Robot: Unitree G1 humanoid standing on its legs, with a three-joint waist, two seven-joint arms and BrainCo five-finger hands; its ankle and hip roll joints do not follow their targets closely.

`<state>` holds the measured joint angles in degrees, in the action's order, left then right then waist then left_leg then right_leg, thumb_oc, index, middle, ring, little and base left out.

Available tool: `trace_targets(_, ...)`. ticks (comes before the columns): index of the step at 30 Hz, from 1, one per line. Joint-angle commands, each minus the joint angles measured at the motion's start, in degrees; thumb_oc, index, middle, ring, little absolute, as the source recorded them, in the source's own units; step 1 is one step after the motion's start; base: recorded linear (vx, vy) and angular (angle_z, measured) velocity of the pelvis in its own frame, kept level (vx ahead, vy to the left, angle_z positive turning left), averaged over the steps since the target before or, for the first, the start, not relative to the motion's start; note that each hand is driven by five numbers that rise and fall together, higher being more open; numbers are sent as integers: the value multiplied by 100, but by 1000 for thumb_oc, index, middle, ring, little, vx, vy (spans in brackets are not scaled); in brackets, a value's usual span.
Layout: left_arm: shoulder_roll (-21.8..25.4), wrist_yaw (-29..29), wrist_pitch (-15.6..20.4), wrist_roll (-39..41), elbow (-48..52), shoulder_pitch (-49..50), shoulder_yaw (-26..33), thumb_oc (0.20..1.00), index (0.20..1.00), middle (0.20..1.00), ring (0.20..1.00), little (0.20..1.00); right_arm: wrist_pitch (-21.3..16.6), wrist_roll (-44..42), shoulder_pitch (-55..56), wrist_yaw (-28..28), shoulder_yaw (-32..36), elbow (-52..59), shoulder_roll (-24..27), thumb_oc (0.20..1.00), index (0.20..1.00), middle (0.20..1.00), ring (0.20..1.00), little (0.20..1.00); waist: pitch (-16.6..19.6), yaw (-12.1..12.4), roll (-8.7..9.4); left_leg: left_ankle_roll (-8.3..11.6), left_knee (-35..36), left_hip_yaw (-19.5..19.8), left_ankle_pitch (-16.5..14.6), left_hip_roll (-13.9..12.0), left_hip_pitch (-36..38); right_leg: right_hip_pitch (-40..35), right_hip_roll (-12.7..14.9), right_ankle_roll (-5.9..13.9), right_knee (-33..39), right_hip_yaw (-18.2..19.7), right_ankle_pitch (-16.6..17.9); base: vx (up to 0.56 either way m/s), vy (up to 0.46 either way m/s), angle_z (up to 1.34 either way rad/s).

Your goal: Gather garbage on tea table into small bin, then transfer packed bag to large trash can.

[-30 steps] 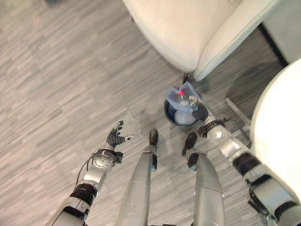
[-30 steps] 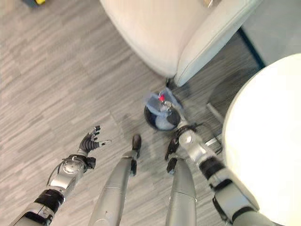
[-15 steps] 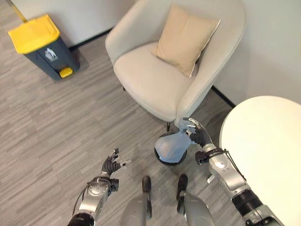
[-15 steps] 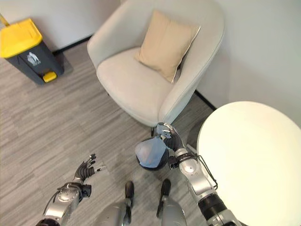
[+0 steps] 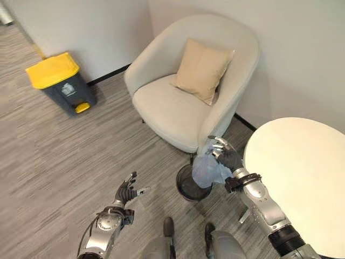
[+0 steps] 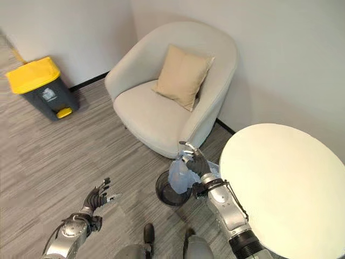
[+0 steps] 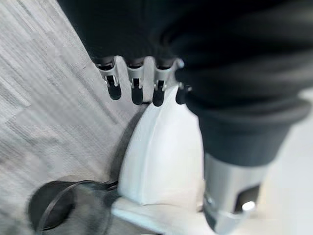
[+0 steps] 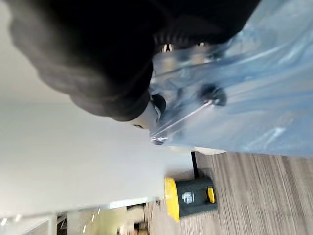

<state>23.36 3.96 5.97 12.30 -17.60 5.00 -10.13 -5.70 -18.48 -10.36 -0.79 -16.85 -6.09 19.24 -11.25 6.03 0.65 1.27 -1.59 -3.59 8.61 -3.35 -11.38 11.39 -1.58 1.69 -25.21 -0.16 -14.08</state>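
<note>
Right robot hand [image 5: 226, 156] fingers curled round blue bag [image 5: 207, 171], hanging above small bin [image 5: 190, 183]. Left robot hand [image 5: 127, 192] spread, empty. Keep firm grip, carry steadily to yellow-lidded trash can [image 5: 60, 83]; bag contents probably light.

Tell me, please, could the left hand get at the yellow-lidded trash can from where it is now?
Probably not yet. The left hand hangs open over bare floor, and the large trash can stands well away by the wall. Nothing blocks the way, but the gap looks beyond an arm's stretch.
</note>
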Motion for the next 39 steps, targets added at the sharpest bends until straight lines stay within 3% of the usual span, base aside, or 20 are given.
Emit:
trace_targets(1, 135, -30, 204, -144, -266, -134, -42, 1000, 1000, 1000, 1000, 1000, -602, -340, -380, -157, 79, 490, -281, 200, 200, 200, 200, 200, 123, -148, 144, 165, 158, 107, -89, 285, -375, -812, 96, 189, 1928, 114, 604, -252, -193, 32)
trace_targets(2, 109, -54, 219, -22, -107, -182, -77, 1000, 1000, 1000, 1000, 1000, -605, -347, -456, -284, 150, 530, -163, 200, 200, 200, 200, 200, 11, -117, 45, 364, 133, 221, 145, 266, -653, -797, -14, 115, 2181, 24, 693, -264, -137, 41)
trace_targets(3, 93, -60, 218, 11, -49, -230, -105, 1000, 1000, 1000, 1000, 1000, -606, -344, -502, -322, 153, 534, -106, 200, 200, 200, 200, 200, -49, -131, 13, 416, 70, 275, 174, 286, -783, -756, -22, 94, 2215, -49, 743, -377, -155, 47)
trace_targets(6, 83, -145, 247, -35, 189, -396, -247, 1000, 1000, 1000, 1000, 1000, -608, -370, -636, -411, 171, 573, -19, 200, 200, 200, 200, 200, -102, -296, 85, 252, -434, 70, -297, 328, -761, -569, 181, 150, 2285, -415, 935, -274, -47, 84)
trace_targets(7, 116, -235, 288, -169, 393, -515, -389, 1000, 1000, 1000, 1000, 1000, -601, -429, -689, -376, 155, 652, -15, 200, 200, 200, 200, 200, -78, -423, 191, 183, -834, -121, -830, 290, -536, -499, 374, 178, 2310, -611, 1035, -183, -37, 66)
trace_targets(10, 153, -295, 361, -356, 585, -811, -639, 1000, 1000, 1000, 1000, 1000, -602, -519, -774, -288, 120, 734, 27, 200, 200, 200, 200, 200, 29, -598, 233, 219, -895, -187, -1208, 155, -19, -510, 454, 180, 2409, -828, 1076, -62, -5, 74)
trace_targets(15, 229, -359, 403, -654, 958, -1179, -999, 1000, 1000, 1000, 1000, 1000, -567, -853, -861, -61, -88, 924, 4, 200, 200, 200, 200, 200, 299, -677, 317, 209, -320, -259, -1137, 155, 366, -759, 469, 219, 2576, -967, 1138, 74, 42, 63)
trace_targets(24, 297, -130, 434, -1295, 1171, -1584, -1218, 1000, 1000, 1000, 1000, 1000, -503, -1174, -957, 221, -566, 1160, -181, 200, 200, 200, 200, 200, 517, -700, 434, 161, 115, -394, -1144, 193, 843, -979, 486, 315, 2618, -856, 1152, 77, 49, -24)
trace_targets(30, 247, -48, 381, -1511, 1059, -1685, -1345, 1000, 1000, 1000, 1000, 1000, -492, -1386, -1099, 281, -775, 1154, -288, 200, 200, 200, 200, 200, 604, -698, 455, 135, 269, -422, -1134, 216, 1000, -1061, 495, 353, 2653, -802, 1159, 51, 32, -3)
trace_targets(39, -160, 6, 196, -1565, 340, -2227, -1960, 1000, 1000, 1000, 1000, 1000, -483, -1813, -1918, 268, -1471, 1068, -890, 200, 200, 200, 200, 200, 710, -704, 490, 88, 424, -449, -1142, 238, 1189, -1146, 488, 379, 2682, -725, 1166, 45, 25, 0)
